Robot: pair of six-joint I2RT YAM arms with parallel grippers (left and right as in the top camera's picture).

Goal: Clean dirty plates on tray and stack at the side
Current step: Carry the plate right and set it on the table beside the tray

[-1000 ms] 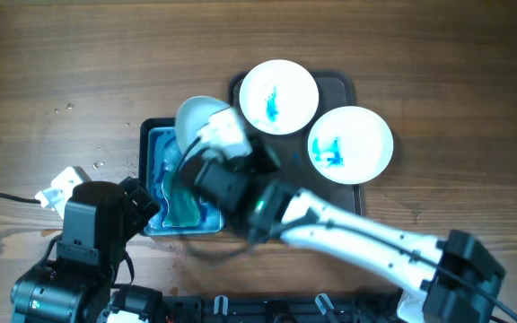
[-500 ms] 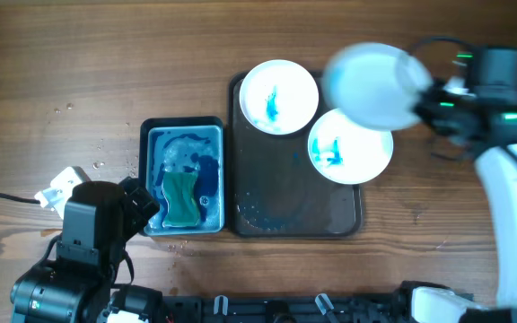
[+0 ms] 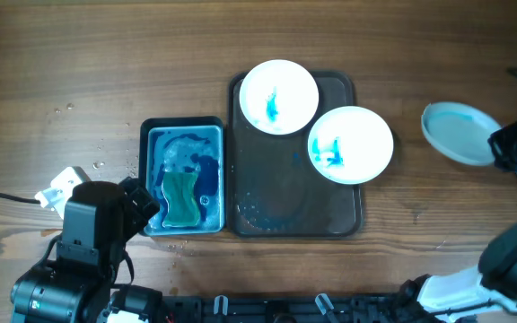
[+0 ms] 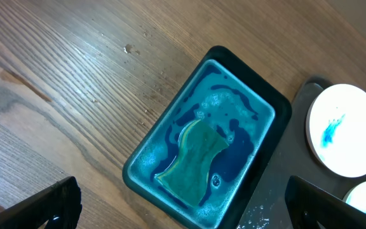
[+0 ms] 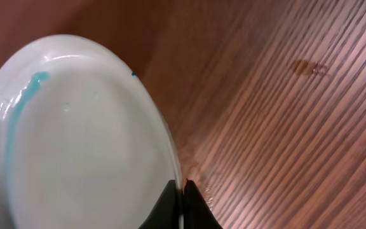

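Two white plates smeared with blue, one at the back (image 3: 279, 97) and one to its right (image 3: 350, 144), sit on the dark tray (image 3: 294, 211). My right gripper (image 3: 505, 146) is shut on the rim of a third plate (image 3: 457, 132), held low over the table at the far right; in the right wrist view that plate (image 5: 75, 146) is wet with a faint blue streak and my fingers (image 5: 183, 200) pinch its edge. My left gripper (image 4: 183, 216) is open above the table near the basin; its arm shows in the overhead view (image 3: 92, 229).
A black-rimmed basin of blue water (image 3: 183, 178) with a green sponge (image 3: 181, 199) stands left of the tray; it also shows in the left wrist view (image 4: 208, 146). Water drops lie on the tray's front (image 3: 267, 215). A white object (image 3: 56, 187) lies at the left.
My right arm has carried the third plate from the basin, across over the tray, down to the table at the far right. The left arm has not moved.
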